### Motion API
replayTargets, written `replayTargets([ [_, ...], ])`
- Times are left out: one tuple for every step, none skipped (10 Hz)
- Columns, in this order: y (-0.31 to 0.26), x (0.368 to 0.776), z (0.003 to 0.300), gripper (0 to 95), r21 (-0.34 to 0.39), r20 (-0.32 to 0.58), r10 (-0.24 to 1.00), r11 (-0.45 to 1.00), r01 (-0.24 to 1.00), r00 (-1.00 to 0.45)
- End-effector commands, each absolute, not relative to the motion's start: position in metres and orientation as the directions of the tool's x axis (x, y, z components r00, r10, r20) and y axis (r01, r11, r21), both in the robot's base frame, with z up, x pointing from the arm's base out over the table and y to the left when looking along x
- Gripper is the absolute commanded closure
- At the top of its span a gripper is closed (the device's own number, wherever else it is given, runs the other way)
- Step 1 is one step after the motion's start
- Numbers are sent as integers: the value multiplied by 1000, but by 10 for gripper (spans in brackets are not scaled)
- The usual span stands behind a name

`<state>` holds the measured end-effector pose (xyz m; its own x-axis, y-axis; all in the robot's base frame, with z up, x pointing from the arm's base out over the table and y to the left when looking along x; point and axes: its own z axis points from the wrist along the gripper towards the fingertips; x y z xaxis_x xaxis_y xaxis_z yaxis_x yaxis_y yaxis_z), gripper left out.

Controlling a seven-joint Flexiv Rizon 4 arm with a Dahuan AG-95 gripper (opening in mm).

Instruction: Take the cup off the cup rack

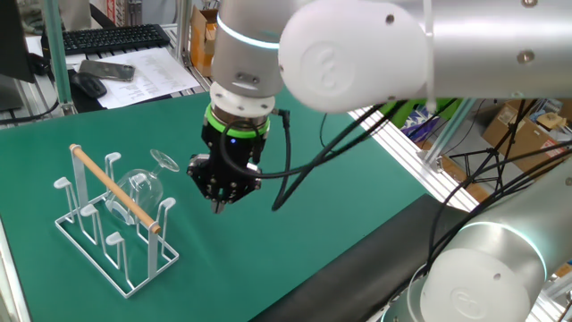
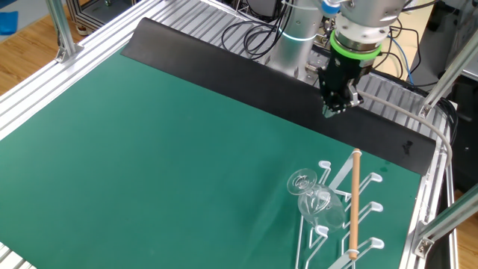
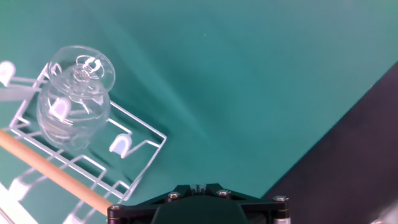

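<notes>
Approach step: the closed, empty tool (image 1: 220,202) hovers beside the cup rack (image 1: 107,234); next it must open to take the upturned cup (image 1: 143,186)

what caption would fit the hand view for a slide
Hand view: the cup sits upside down on a peg of the cup rack, foot up, over the green mat.

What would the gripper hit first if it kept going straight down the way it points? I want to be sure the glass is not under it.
Probably only the green mat. The shut gripper points down beside the cup rack; the cup sits off to its side, though depth is uncertain.
</notes>
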<state>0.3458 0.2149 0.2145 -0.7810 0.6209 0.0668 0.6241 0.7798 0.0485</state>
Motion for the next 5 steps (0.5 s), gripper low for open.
replayTargets([
  [222, 350, 210, 950, 71, 52, 652, 753, 654, -756],
  [226, 353, 210, 950, 70, 50, 657, 749, 659, -752],
  [230, 360, 210, 950, 65, 48, 659, 748, 661, -751],
  [230, 364, 211, 950, 60, 47, 653, 754, 654, -756],
  [230, 367, 211, 950, 59, 46, 648, 758, 650, -760],
])
